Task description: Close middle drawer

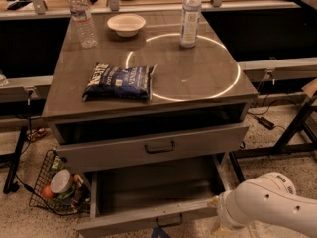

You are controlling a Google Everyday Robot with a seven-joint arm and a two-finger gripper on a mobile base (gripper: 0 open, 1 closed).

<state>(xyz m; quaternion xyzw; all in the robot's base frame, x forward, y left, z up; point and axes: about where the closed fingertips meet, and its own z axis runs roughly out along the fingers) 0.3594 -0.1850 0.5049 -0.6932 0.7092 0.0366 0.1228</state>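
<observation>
The middle drawer (148,221) is the long shallow grey box pulled far out below the cabinet top, with a low front panel and a small black bar handle (168,223). Its inside looks empty. My white arm (262,205) comes in from the lower right. My gripper (214,202) is at the end of the arm, beside the drawer's front right corner, and mostly hidden. Above it, the taller-fronted grey drawer (153,148) with the larger black handle stands slightly open.
On the cabinet top (198,78) lie a blue chip bag (120,81), a white bowl (126,24) and two water bottles (82,18) (190,17). A wire basket (57,187) with items stands on the floor at left. Black table legs (292,128) stand at right.
</observation>
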